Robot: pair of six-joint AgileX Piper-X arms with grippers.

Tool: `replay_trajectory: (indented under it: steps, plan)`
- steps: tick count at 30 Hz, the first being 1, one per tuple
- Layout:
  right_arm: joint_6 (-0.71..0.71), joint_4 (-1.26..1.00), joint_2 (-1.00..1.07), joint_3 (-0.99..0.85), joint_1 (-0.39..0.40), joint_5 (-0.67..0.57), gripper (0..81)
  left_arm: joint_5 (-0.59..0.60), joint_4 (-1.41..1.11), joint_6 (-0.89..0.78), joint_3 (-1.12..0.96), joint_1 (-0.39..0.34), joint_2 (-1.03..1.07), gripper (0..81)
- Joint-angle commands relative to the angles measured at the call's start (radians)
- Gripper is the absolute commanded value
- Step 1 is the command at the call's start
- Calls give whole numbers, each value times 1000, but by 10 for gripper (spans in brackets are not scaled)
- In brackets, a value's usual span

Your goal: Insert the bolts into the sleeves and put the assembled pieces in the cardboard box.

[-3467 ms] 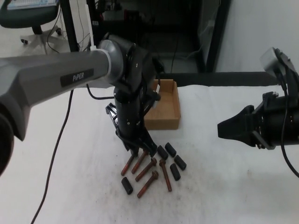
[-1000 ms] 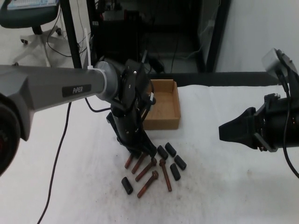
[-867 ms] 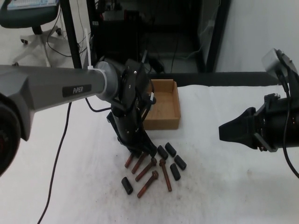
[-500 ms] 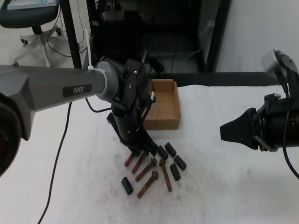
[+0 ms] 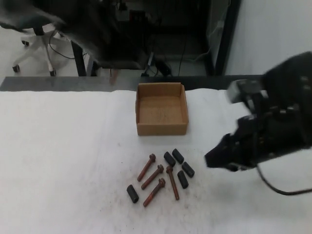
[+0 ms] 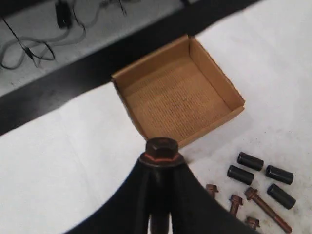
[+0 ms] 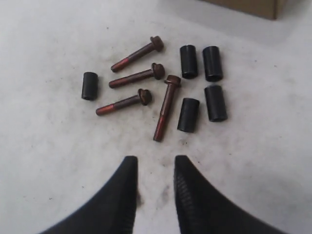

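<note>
While my left claw [image 6: 161, 170] pinches one bolt [image 6: 161, 150] by its shank, the head poking just past my fingertips and the box [image 6: 214, 73] beyond it, my right claw [image 7: 155, 161] hangs slightly spread over the loose parts. Four bolts [image 7: 138, 53] lie on the white bench [image 7: 253, 161] with five sleeves [image 7: 188, 61]: four sleeves cluster beside the bolt heads, one lies alone near the threaded ends, and no bolt is in a sleeve. Farther back stands the box, apart from them.
</note>
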Motion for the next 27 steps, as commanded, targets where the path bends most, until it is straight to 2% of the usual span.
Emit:
replay_trajectory:
  steps: [1,4,6,10,13,16,18,22,27]
  plan:
    - [-80,74,82,-80,52,57,254,2,6,-11,82,16,-84,2]
    - [-178,189,171,-176,89,141,254,44,-33,-11,220,40,-259,2]
    - [-188,254,222,-239,99,202,254,109,-92,-27,343,53,-372,2]
    - [-173,298,271,-327,107,175,254,254,-258,-102,602,66,-555,2]
    - [-167,296,271,-372,149,141,254,296,-417,-164,769,65,-626,2]
    - [-159,283,271,-398,214,142,256,296,-527,-237,879,65,-646,2]
    - [-104,261,271,-404,263,142,265,289,-569,-244,905,65,-644,2]
    - [-50,191,279,-404,347,145,302,177,-621,-214,906,68,-642,2]
    - [12,125,346,-404,404,152,307,81,-705,-130,906,95,-642,2]
